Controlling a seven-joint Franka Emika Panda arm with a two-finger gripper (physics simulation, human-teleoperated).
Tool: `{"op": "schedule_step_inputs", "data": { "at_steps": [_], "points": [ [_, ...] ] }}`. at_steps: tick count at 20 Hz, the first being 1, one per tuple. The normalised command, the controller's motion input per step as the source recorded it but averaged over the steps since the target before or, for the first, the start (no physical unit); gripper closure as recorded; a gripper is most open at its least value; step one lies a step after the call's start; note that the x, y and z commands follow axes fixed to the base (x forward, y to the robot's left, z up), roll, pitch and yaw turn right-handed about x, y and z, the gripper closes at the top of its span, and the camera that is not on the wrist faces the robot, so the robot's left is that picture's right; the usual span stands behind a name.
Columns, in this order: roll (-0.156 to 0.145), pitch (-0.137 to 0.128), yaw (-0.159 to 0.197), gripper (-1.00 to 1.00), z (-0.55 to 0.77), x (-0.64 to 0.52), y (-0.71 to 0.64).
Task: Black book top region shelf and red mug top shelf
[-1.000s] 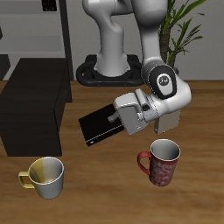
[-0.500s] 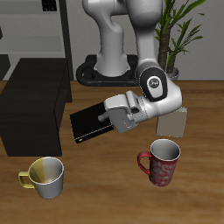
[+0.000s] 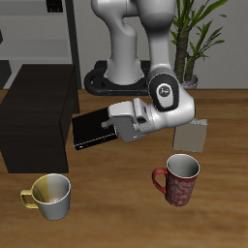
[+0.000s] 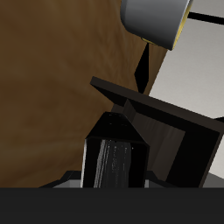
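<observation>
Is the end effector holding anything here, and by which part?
Yes: the end effector grips the black book by one end, carrying it lying flat above the table.

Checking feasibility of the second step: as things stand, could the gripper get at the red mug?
Probably not yet. The gripper is shut on the black book, carried in the air near the shelf. The red mug stands upright and unobstructed near the table's front edge, so access looks free once the book is released.

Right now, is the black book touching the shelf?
Cannot tell. In the exterior view the black book, held by the gripper, overlaps the shelf; no gap or contact shows.
</observation>
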Motion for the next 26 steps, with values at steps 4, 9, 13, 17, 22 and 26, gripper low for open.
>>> {"op": "schedule_step_inputs", "data": {
  "at_steps": [4,9,13,17,22,26],
  "points": [
    [-0.050,0.048,-0.058,1.00,0.15,-0.02,-0.45],
    [-0.063,-0.039,-0.042,1.00,0.18,-0.04,-0.31],
    [-0.032,0.038,-0.027,1.00,0.05,-0.01,-0.28],
    [-0.016,0.021,-0.015,1.00,0.00,-0.01,-0.13],
    [-0.024,0.010,-0.010,1.00,0.02,0.04,-0.15],
    [-0.030,0.024,-0.030,1.00,0.09,0.03,-0.28]
  ]
}}
